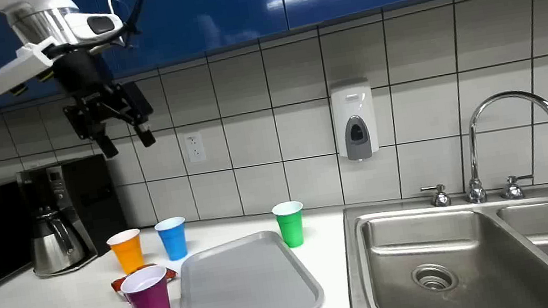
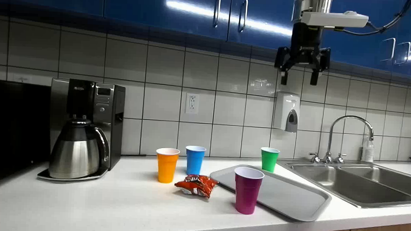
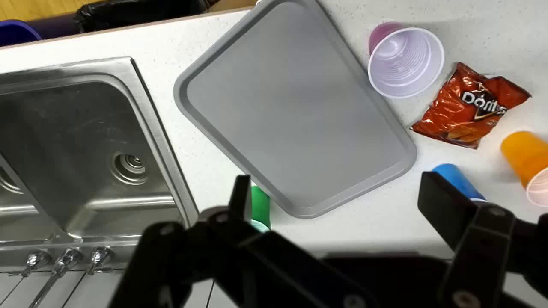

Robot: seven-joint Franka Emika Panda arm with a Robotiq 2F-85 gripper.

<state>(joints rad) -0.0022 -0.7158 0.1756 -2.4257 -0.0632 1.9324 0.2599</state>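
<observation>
Aloft, blocky black fingers [image 2: 314,78] wide apart, a smooth, round-cornered gray tray [image 3: 291,107] below.

The tray [image 3: 295,107] looks matt plastic, the chip bag [image 3: 473,107] glossy, the sink [image 1: 476,270] metal.

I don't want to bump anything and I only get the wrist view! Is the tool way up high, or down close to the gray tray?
Observer: Way up high: in both exterior views the tool hangs well above the gray tray.
Operator: Phew! The green cup is partly hidden for me. Is it lying on its side?
Observer: No, it stands upright in both exterior views.
Operator: And what's past the orange cup, off my picture?
Observer: A coffee maker, on the counter.
</observation>
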